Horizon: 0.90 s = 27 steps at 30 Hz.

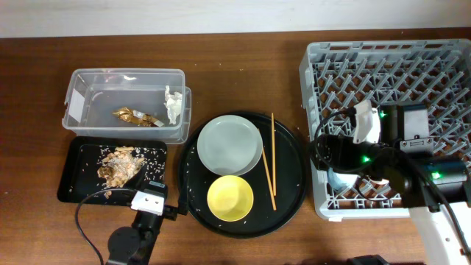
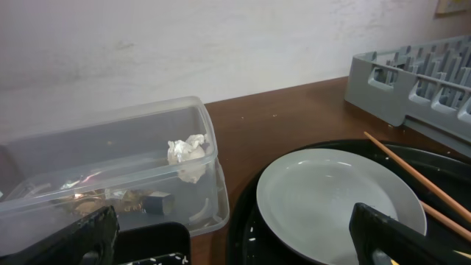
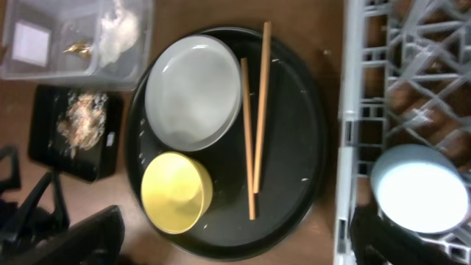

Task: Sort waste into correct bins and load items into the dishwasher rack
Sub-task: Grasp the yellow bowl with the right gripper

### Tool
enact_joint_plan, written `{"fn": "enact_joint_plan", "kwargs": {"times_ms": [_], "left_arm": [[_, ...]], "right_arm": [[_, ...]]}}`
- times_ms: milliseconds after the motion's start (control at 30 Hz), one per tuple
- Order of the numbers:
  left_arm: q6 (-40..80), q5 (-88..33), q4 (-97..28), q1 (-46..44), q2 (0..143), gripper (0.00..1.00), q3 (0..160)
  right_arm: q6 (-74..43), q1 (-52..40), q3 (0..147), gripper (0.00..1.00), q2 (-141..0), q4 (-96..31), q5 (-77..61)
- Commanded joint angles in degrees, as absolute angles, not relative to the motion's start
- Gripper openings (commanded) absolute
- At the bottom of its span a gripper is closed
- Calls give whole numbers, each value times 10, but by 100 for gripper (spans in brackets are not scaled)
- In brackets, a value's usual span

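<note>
Tableware outstanding: pale grey plate (image 1: 229,141), yellow bowl (image 1: 229,198) and chopsticks (image 1: 273,162), all on the round black tray (image 1: 294,184) at mid-tabletop. Waste appears sorted. The tissue (image 1: 173,105) and gold foil wrapper (image 1: 135,116) lie in the clear tub (image 1: 125,72) toward the far-left corner. The food scraps (image 1: 120,165) lie in the black rectangular tray (image 1: 73,184) just nearer. The dishwasher rack (image 1: 383,46) sits by the right edge with the light blue cup (image 3: 423,188) in a near cell.

Handling, as judged:
- **Plate:** rigid, glazed and likely slippery. It lies flat, so only its raised rim offers a hold, best on the side away from the chopsticks.
- **Bowl:** looks light and stiff. One wall pinched between the fingers should serve.
- **Chopsticks:** thin, light and prone to roll. Take them near mid-length.

The left gripper (image 2: 232,221) stands wide and empty, low, facing plate and tub. The right gripper (image 3: 235,221) is likewise wide and empty, above the rack's left side.

Not verifiable: the pink cup shows in no view and is possibly under the right arm. That arm also masks the rack's near portion. White specks on the round tray are too small to identify.
</note>
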State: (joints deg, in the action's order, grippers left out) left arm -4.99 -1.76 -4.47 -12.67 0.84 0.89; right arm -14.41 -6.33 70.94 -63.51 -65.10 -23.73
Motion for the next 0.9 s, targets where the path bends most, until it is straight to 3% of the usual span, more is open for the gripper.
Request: {"fn": "enact_joint_plan", "kwargs": {"times_ms": [0, 167, 300, 400, 467, 500, 533, 567, 633, 667, 800, 867], "left_arm": [[-57, -26, -45, -123, 3, 100, 5], [-57, -26, -45, -123, 3, 100, 5], [-57, -26, -45, -123, 3, 100, 5], [-57, -26, -45, -123, 3, 99, 5], [-57, -26, -45, -123, 3, 99, 5], [-57, -26, -45, -123, 3, 99, 5], [-57, -26, -45, -123, 3, 99, 5], [-57, -26, -45, -123, 3, 99, 5], [-57, -26, -45, -123, 3, 99, 5], [-57, -26, -45, -123, 3, 100, 5], [-57, -26, -45, -123, 3, 99, 5], [-57, -26, -45, -123, 3, 99, 5]], "right_arm": [[-158, -184, 713, 88, -672, -656, -270], [-377, -416, 713, 82, -814, -648, -65], [-382, -439, 713, 75, -956, -625, -79], [-362, -439, 713, 53, -1044, -613, -99], [-342, -439, 712, 50, -1064, -602, -106], [-329, -439, 702, 50, -1067, -578, -131], [-328, -439, 688, 44, -1067, -561, -146], [-328, -438, 683, 28, -1067, -562, -143], [-328, -431, 684, 9, -1058, -574, -142], [-328, -422, 687, 4, -1039, -586, -126], [-317, -392, 710, 4, -913, -635, -25], [-320, -360, 713, 4, -802, -642, 125]]}}
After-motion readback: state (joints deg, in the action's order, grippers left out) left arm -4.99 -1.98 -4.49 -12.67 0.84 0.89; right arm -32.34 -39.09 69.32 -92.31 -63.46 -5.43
